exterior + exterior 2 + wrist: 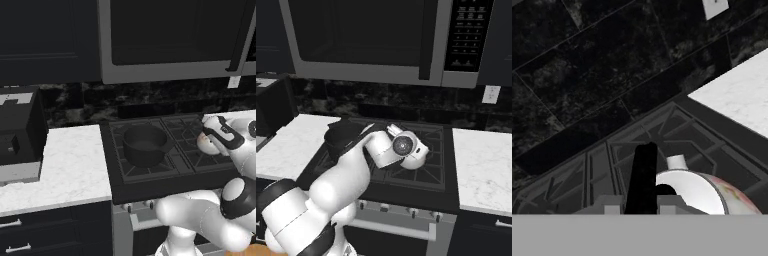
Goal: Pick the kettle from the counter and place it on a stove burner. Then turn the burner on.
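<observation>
The small silvery-white kettle (699, 192) with a faint orange patch hangs close under my hand, over the right side of the black cooktop. Its thin black handle (643, 175) stands upright between my gripper's (639, 206) two tips, which are closed on it. In the left base view the kettle (204, 144) sits at or just above the right stove burner (192, 160), under the gripper (210, 134); I cannot tell whether it touches the grate. The white marbled counter (75, 160) lies left of the stove, and another stretch of counter (481, 165) lies to the right.
A larger dark round pot (145, 144) occupies the left burner. Stove knobs (385, 206) line the front panel below the cooktop. A black boxy appliance (17, 135) stands on the left counter. A microwave (366, 40) hangs above the stove, against the dark marbled backsplash (587, 75).
</observation>
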Tool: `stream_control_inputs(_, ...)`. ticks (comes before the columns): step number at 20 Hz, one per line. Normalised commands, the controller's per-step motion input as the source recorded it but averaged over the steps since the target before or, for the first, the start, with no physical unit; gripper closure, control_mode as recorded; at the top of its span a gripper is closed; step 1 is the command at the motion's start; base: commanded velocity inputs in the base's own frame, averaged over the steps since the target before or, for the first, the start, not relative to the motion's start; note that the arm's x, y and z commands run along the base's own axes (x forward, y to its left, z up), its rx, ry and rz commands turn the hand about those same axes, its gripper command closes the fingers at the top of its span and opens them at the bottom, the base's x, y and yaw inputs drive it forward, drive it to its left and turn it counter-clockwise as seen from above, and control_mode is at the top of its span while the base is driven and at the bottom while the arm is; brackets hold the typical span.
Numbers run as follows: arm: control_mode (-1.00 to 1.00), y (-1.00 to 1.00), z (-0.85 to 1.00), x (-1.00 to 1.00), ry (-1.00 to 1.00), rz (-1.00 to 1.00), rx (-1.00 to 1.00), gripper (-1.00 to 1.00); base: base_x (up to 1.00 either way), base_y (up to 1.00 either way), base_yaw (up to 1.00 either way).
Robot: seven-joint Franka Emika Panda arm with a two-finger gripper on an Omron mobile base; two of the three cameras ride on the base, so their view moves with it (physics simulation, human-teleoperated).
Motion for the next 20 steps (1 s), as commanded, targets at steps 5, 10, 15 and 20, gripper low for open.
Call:
stream_control_inputs(5, -1.00, 0.00, -0.53, 0.11, 0.04, 0.00, 0.00, 1.00, 0.00, 0.00, 0.00)
stream_control_inputs(10, -1.00, 0.00, -0.24, 0.09, 0.00, 0.00, 0.00, 1.00, 0.00, 0.00, 0.00)
stream_control_inputs(15, -1.00, -0.31, 0.00, 0.30, -0.04, 0.00, 0.00, 1.00, 0.00, 0.00, 0.00)
stream_control_inputs(20, -1.00, -0.16, 0.00, 0.51, 0.00, 0.00, 0.00, 1.00, 0.00, 0.00, 0.00)
